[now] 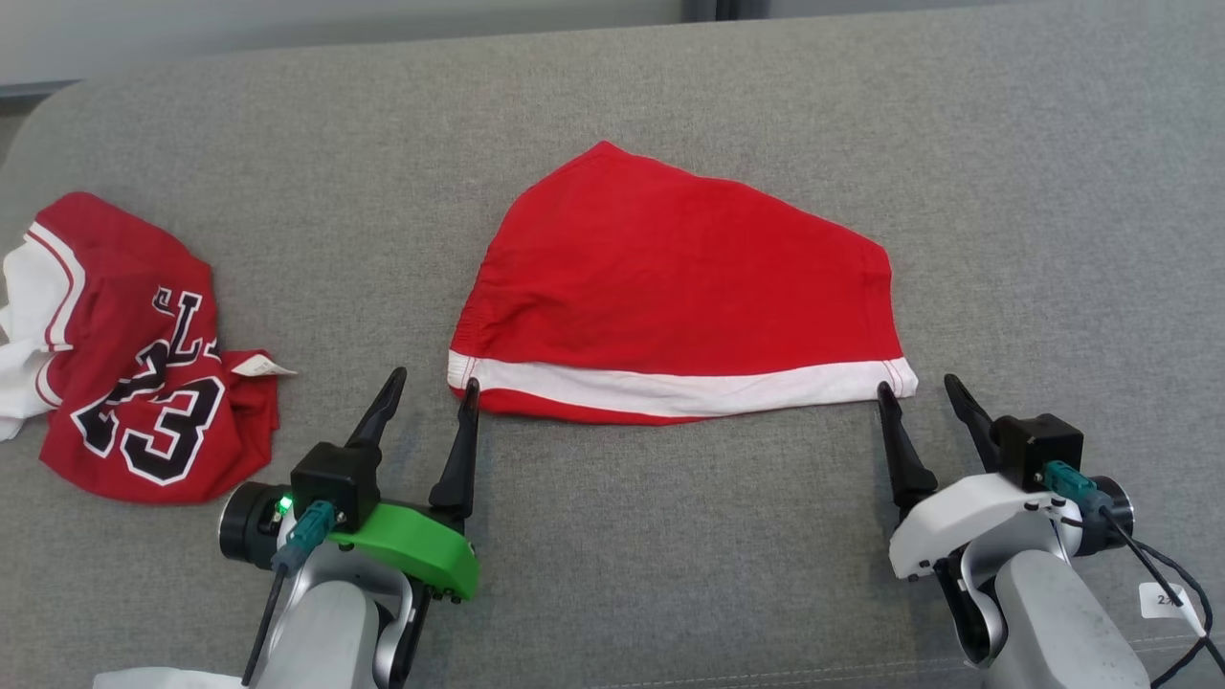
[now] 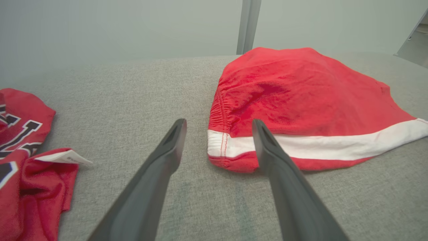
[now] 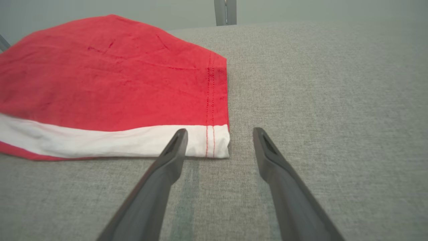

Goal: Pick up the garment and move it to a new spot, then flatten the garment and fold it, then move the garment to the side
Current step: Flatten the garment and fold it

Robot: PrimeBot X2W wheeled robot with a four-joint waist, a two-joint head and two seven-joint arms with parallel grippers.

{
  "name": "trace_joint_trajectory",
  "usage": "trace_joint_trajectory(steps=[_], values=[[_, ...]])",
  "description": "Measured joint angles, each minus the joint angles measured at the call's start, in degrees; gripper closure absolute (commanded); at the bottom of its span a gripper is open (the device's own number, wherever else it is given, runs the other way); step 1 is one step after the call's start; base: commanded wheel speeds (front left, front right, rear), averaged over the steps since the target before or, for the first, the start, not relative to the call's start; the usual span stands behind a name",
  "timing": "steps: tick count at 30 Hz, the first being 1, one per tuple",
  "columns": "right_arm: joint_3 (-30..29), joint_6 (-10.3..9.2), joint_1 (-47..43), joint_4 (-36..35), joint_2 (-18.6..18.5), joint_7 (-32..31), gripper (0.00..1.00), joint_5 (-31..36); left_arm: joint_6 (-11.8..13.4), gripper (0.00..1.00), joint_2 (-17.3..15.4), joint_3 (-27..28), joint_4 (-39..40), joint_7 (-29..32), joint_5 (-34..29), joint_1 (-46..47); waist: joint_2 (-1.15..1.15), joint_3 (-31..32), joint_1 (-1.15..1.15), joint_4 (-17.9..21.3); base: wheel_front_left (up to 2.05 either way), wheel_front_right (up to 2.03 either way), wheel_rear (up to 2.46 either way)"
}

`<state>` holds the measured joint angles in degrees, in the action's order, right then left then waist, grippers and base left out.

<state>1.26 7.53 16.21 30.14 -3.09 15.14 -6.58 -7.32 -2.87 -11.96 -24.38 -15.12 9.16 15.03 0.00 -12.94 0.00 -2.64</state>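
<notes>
The garment (image 1: pixel 670 287) is a pair of red shorts with a white stripe along the near edge, lying folded flat on the grey cushion (image 1: pixel 670 536). My left gripper (image 1: pixel 431 392) stands open at the garment's near left corner (image 2: pixel 220 147), one finger tip in front of the white stripe. At the near right corner (image 3: pixel 217 144) my right gripper (image 1: pixel 919 388) is open too, its left finger just short of the hem. Neither holds anything. The shorts (image 2: pixel 301 100) rise slightly at the waistband; the right wrist view shows them (image 3: pixel 117 83) lying flat.
A crumpled red and white jersey (image 1: pixel 134 364) with black numbers lies at the cushion's left edge, also seen in the left wrist view as the jersey (image 2: pixel 23 160) with a white tag. A pale wall and a metal post (image 2: pixel 247 26) stand behind the cushion.
</notes>
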Motion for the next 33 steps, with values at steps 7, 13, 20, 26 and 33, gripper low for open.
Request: trace_joint_trajectory(steps=[7, 13, 20, 26, 33], values=[[0.78, 0.0, 0.98, 1.15, 0.11, -0.01, 0.0, -1.47, -0.04, 0.0, -0.01, -0.19, -0.11, 0.0, 0.41, 0.49, 0.0, -3.45, 0.0, 0.44, 0.0, 0.0, 0.0], [2.53, 0.0, 1.78, 0.3, 0.16, -0.01, 0.0, -2.94, -0.04, 0.0, 0.0, -0.44, 0.35, 0.0, 0.46, 0.58, 0.0, -4.15, 0.0, 0.39, 0.0, 0.0, 0.0], [3.89, 0.0, 1.77, -0.55, 0.18, -0.01, 0.0, -3.85, -0.04, 0.0, 0.0, -0.56, 0.52, 0.0, 0.66, 0.58, 0.0, -4.36, 0.0, 0.28, 0.0, 0.0, 0.0], [4.89, 0.0, 1.68, -0.58, 0.19, -0.01, 0.06, -4.57, -0.04, 0.0, 0.0, -1.03, 0.29, 0.0, 0.84, 0.76, 0.0, -4.3, 0.0, 0.39, 0.0, 0.0, 0.0], [4.33, 0.0, 1.68, 0.99, 0.2, 0.0, 0.09, -6.24, -0.04, 0.0, 0.0, -1.51, 0.04, 0.0, 0.97, 0.96, 0.0, -4.06, 0.0, 0.16, 0.0, 0.0, 0.0]])
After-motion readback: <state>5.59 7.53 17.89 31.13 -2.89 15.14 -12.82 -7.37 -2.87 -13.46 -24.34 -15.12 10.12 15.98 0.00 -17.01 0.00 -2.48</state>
